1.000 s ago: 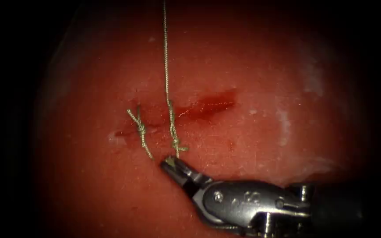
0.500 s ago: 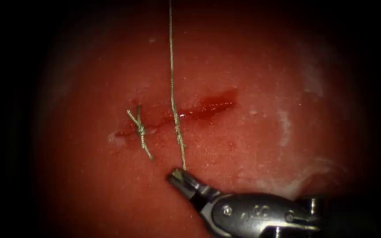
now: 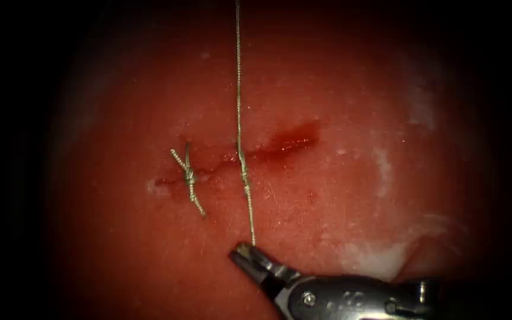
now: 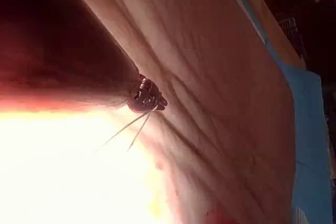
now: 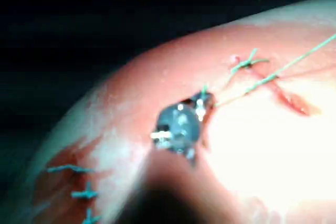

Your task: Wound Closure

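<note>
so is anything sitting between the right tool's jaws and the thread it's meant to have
Nothing visible does. The right tool has its jaws shut directly on the lower end of the thread, below the cut in the tissue. The thread runs straight up across the cut. The finished knot lies apart, to the left.

Taut thread [image 3: 238, 89] runs from right tool [image 3: 245, 253] up over cut [image 3: 250, 155], splitting the field. Tied knot [image 3: 189, 175] w/ cut ends sits left of it, near. Tissue [image 3: 386, 118] right of thread is bare; so is far left.
</note>
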{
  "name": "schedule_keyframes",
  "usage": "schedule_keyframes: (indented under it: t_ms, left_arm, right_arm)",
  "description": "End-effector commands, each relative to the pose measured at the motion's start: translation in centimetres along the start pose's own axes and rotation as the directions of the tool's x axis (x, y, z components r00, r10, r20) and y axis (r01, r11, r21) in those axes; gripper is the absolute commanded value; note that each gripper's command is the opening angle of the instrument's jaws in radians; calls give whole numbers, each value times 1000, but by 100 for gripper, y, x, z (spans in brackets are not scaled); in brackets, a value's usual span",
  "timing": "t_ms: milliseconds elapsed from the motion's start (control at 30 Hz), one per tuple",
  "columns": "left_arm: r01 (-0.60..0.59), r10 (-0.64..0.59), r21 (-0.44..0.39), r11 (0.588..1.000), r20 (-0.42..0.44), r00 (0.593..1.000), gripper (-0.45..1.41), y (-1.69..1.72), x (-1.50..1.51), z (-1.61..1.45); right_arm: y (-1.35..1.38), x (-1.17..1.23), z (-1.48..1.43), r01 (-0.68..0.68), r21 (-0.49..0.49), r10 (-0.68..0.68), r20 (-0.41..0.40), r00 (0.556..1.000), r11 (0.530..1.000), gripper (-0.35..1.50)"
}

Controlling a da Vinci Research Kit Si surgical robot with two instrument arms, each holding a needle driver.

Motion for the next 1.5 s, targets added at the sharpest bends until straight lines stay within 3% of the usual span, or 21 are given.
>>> schedule_keyframes:
  t_ms: [33,567,733,867,900,933,967,1000,1133,1200,1333,1500]
  left_arm:
    - [-4,4,2,1000,-3,1000,-35,-6,2,6]
    - [-23,23,1,1000,16,1000,-35,-4,2,8]
    - [49,-49,-34,998,-5,999,-35,18,9,-11]
    - [93,-93,-56,994,-10,996,-35,34,32,-40]
    - [112,-113,-61,992,-10,994,-35,38,39,-48]
    - [128,-129,-69,989,-10,992,-35,46,48,-59]
    - [140,-141,-78,987,-13,990,-35,52,55,-65]
    - [153,-155,-93,984,-15,988,-35,63,64,-75]
    - [168,-172,-121,978,-25,985,-35,89,84,-95]
    - [177,-183,-139,974,-29,983,-35,111,103,-115]
    - [188,-197,-159,969,-41,980,-35,134,127,-144]
    - [200,-217,-169,965,-89,972,-35,169,156,-194]
  right_arm:
    - [-10,-4,5,2,11,-2,3,1000,1000,-35]
    - [-20,-5,7,5,29,-6,24,1000,1000,-35]
    - [-21,10,10,-8,38,8,9,1000,999,-35]
    - [-20,10,12,-8,63,8,-1,1000,998,-35]
    - [-18,10,11,-7,70,8,-6,1000,997,-25]
    - [-15,12,10,-7,95,9,-18,1000,995,19]
    - [-13,13,9,-7,100,10,-23,1000,995,32]
    - [-9,18,8,-10,103,13,-26,1000,995,76]
    - [-3,31,7,-15,164,18,-17,1000,986,125]
    - [1,40,2,0,236,2,-8,1000,972,137]
    - [5,51,-10,14,240,-14,-5,1000,971,147]
    - [10,75,-24,-3,309,-1,12,1000,951,123]
